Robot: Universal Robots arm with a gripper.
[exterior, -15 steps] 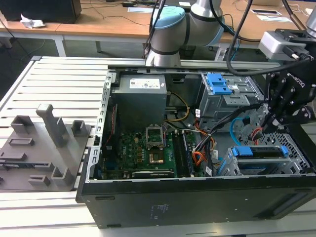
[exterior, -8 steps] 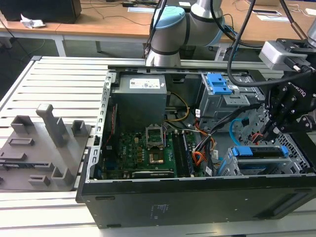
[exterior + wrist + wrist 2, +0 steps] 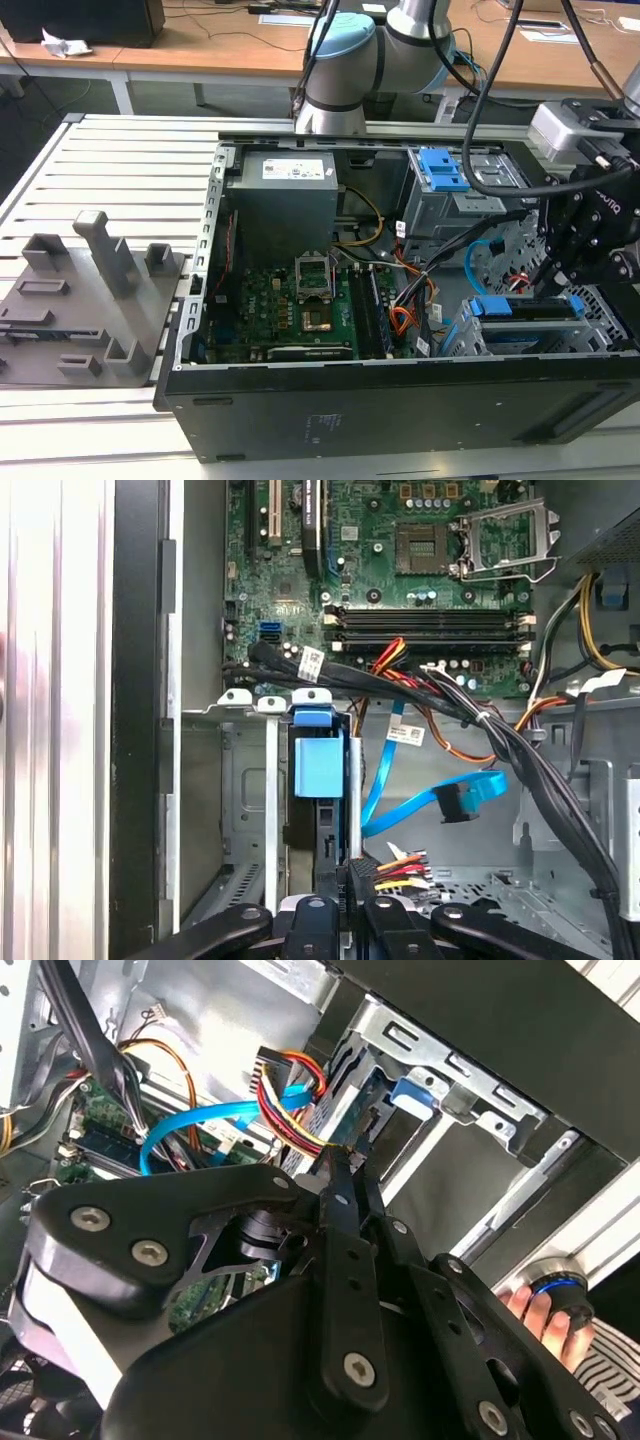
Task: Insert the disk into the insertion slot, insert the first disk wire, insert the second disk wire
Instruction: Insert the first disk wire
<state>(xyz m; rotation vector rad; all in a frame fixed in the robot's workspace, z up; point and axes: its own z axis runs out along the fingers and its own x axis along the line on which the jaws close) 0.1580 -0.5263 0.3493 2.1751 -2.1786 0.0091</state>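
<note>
The black gripper (image 3: 347,878) is clenched on the dark plug of the thin red-yellow first disk wire (image 3: 402,864), at the blue-framed disk (image 3: 320,765) seated in the grey sheet-metal insertion slot (image 3: 245,810), with the glossy blue second disk wire (image 3: 430,802) curving loose beside it.

A robotics lab or test workshop: a grey robot arm with light blue joint caps (image 3: 345,70) stands at a silver slatted aluminium-profile table (image 3: 130,170). The table carries an open black desktop computer case (image 3: 400,410), its green circuit board (image 3: 290,310) exposed, and a grey plastic block of upright fixtures (image 3: 90,300). Behind run long light-wood desks (image 3: 220,45), one bearing a crumpled white paper (image 3: 65,44).
</note>
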